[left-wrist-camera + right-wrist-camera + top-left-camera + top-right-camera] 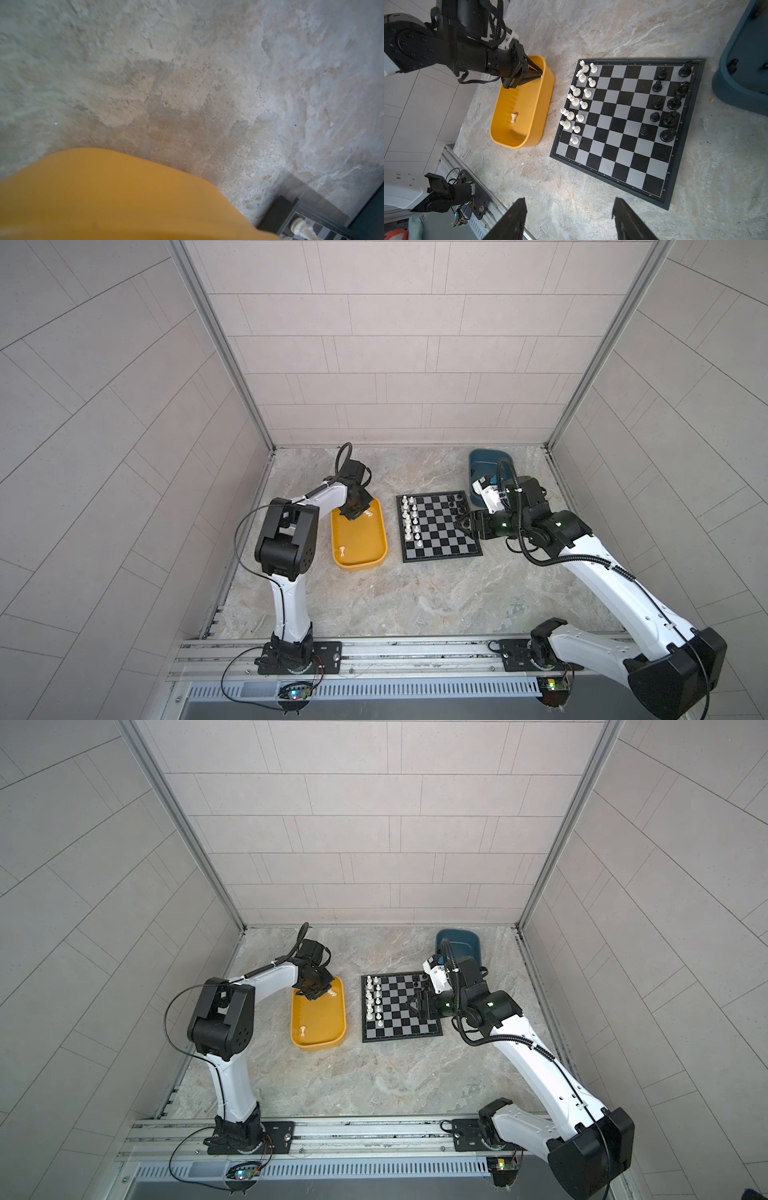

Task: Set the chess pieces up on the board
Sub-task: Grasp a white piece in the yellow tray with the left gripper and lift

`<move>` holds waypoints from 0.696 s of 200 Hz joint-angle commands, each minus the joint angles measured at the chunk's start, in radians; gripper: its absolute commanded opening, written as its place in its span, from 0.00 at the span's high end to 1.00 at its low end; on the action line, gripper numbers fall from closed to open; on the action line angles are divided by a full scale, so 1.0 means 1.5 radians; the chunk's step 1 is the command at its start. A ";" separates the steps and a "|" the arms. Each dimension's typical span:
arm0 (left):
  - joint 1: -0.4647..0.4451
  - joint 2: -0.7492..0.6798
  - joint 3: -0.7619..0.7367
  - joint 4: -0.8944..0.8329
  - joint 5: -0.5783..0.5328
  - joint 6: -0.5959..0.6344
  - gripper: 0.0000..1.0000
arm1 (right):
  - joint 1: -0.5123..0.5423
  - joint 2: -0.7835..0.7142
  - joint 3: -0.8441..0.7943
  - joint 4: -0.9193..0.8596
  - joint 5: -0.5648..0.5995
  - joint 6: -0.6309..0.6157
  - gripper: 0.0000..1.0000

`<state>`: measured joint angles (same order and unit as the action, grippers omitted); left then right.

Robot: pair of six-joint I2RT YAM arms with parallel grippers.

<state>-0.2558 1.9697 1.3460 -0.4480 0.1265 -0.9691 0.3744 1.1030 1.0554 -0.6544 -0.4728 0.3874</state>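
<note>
The board [440, 531] [623, 128] lies on the stone table in both top views. Several white chess pieces [411, 518] [577, 101] stand in its two left columns. Several black pieces [455, 502] [670, 99] stand along its right side. One white piece [342, 549] [513, 118] lies in the yellow tray [361, 562] [512, 143]. My left gripper [362, 513] [540, 76] reaches into the tray's far end, its fingers together on a small white piece that barely shows. My right gripper [463, 524] [569, 218] hovers open over the board's right side, holding nothing.
A dark teal tray [490, 460] [741, 83] sits behind the board's right corner, partly under my right arm. The left wrist view shows only the yellow tray wall [104, 197], bare table and a board corner [291, 209]. Metal rails run along the front.
</note>
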 commanded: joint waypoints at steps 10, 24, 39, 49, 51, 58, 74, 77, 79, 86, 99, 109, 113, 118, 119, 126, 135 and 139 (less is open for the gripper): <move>-0.002 -0.046 0.007 -0.075 -0.029 0.034 0.92 | -0.004 -0.011 -0.002 0.005 -0.003 0.008 0.33; 0.002 -0.076 0.010 -0.106 -0.030 0.066 0.96 | -0.004 -0.011 -0.001 0.009 -0.007 0.011 0.33; 0.007 -0.104 0.021 -0.151 -0.022 0.108 0.98 | -0.005 -0.013 0.000 0.014 -0.009 0.016 0.32; 0.008 -0.123 0.026 -0.183 -0.017 0.137 0.99 | -0.005 -0.013 0.001 0.016 -0.009 0.017 0.32; 0.009 -0.126 0.026 -0.187 -0.014 0.142 0.99 | -0.005 -0.013 0.002 0.016 -0.009 0.017 0.32; 0.011 -0.139 0.025 -0.201 0.002 0.159 0.99 | -0.006 -0.012 0.003 0.016 -0.010 0.018 0.32; 0.011 -0.159 0.030 -0.243 0.048 0.225 0.99 | -0.007 -0.011 0.007 0.017 -0.012 0.020 0.32; 0.010 -0.162 0.031 -0.252 0.059 0.237 0.99 | -0.007 -0.011 0.009 0.015 -0.014 0.021 0.32; 0.009 -0.165 0.031 -0.257 0.066 0.243 0.99 | -0.007 -0.011 0.010 0.015 -0.014 0.021 0.32; 0.006 -0.176 0.032 -0.278 0.087 0.266 0.99 | -0.009 -0.013 0.009 0.013 -0.014 0.022 0.32; -0.011 -0.198 0.032 -0.309 0.119 0.315 0.99 | -0.013 -0.019 0.007 0.012 -0.011 0.024 0.32; -0.032 -0.213 0.039 -0.338 0.125 0.348 0.99 | -0.020 -0.023 0.001 0.011 -0.008 0.029 0.32; -0.047 -0.219 0.044 -0.351 0.127 0.362 0.99 | -0.023 -0.024 -0.002 0.009 -0.008 0.031 0.32; -0.067 -0.221 0.053 -0.366 0.134 0.380 0.98 | -0.026 -0.026 -0.006 0.008 -0.009 0.034 0.32; -0.071 -0.222 0.054 -0.369 0.134 0.382 0.98 | -0.026 -0.026 -0.006 0.008 -0.009 0.034 0.32; -0.105 -0.220 0.072 -0.396 0.131 0.401 0.97 | -0.030 -0.030 -0.013 0.005 -0.008 0.038 0.32; -0.152 -0.208 0.101 -0.428 0.125 0.423 0.98 | -0.034 -0.037 -0.024 0.005 -0.007 0.043 0.32; -0.174 -0.200 0.115 -0.443 0.122 0.431 0.98 | -0.037 -0.041 -0.030 0.005 -0.007 0.045 0.32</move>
<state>-0.3656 1.6684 1.4181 -0.9325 0.2729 -0.4866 0.3370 1.0809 1.0489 -0.6434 -0.4892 0.4274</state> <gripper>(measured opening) 0.099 0.680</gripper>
